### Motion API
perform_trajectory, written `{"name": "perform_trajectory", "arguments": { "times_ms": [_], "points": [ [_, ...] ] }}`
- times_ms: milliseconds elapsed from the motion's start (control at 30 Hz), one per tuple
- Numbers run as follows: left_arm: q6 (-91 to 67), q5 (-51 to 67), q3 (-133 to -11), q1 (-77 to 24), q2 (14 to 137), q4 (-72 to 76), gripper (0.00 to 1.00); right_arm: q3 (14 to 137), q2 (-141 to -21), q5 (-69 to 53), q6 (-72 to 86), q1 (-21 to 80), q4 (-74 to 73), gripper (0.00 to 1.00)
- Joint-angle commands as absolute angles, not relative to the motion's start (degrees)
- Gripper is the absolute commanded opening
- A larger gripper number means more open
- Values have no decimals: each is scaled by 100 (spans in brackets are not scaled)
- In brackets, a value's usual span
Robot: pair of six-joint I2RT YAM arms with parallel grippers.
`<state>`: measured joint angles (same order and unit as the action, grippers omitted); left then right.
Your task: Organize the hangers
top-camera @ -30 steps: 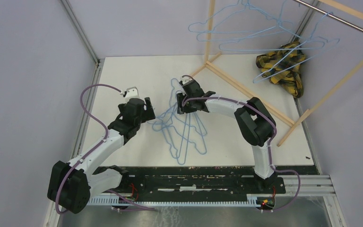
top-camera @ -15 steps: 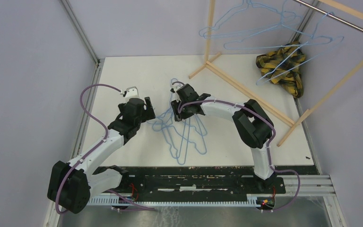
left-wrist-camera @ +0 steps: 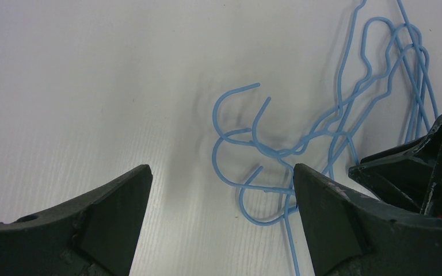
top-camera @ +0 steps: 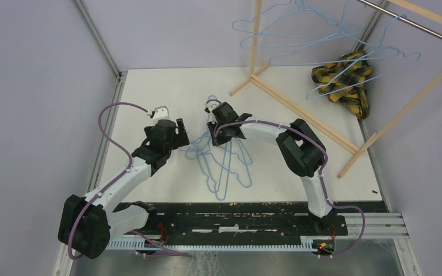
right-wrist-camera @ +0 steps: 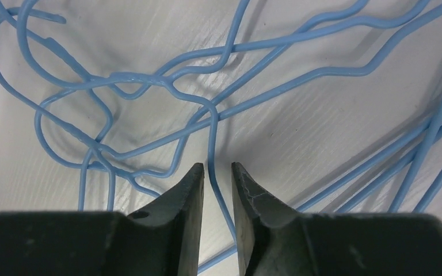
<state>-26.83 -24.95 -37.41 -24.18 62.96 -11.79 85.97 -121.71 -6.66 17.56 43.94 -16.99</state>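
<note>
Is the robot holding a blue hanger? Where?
Not yet. The right gripper straddles one wire of a hanger, jaws not touching it; the left gripper is open, empty.

Robotics lab cell, plain lilac walls (top-camera: 29, 86), white tabletop (top-camera: 167, 86), aluminium frame posts (top-camera: 96, 37), black mounting plate (top-camera: 236, 218)

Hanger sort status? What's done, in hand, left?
Done: a few hangers hang from the rack rail. In hand: the right end effector straddles one wire of the tangled pile on the table, jaws narrow, no pinch visible yet. The left end effector is open beside the hooks, holding nothing. Left: the whole pile, several hangers, to untangle and hang.
</note>
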Motion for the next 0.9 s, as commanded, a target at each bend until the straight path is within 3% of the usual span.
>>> {"name": "perform_trajectory", "arguments": {
  "times_ms": [0, 100, 133, 300, 600, 867],
  "points": [
    [-2909, -2531, -3735, -2401, 6214, -946, 99, 8584, -12279, -738, 1739, 4463, -1652, 24],
    [-2916, -2542, -3727, -2400, 6176, -972, 99, 8411, -12198, -802, 1791, 4456, -1553, 2],
    [-2918, -2540, -3719, -2401, 6159, -974, 99, 8327, -12145, -834, 1819, 4456, -1488, 1],
    [-2918, -2569, -3744, -2403, 6081, -1026, 99, 7722, -11419, -837, 2116, 4450, -945, 1],
    [-2975, -2662, -3700, -2400, 5836, -1076, 99, 6120, -9021, -618, 3500, 4208, 453, 1],
    [-2963, -2537, -3752, -2400, 5936, -1006, 99, 5663, -7729, -1342, 4262, 4180, 447, 1]
  ]
}}
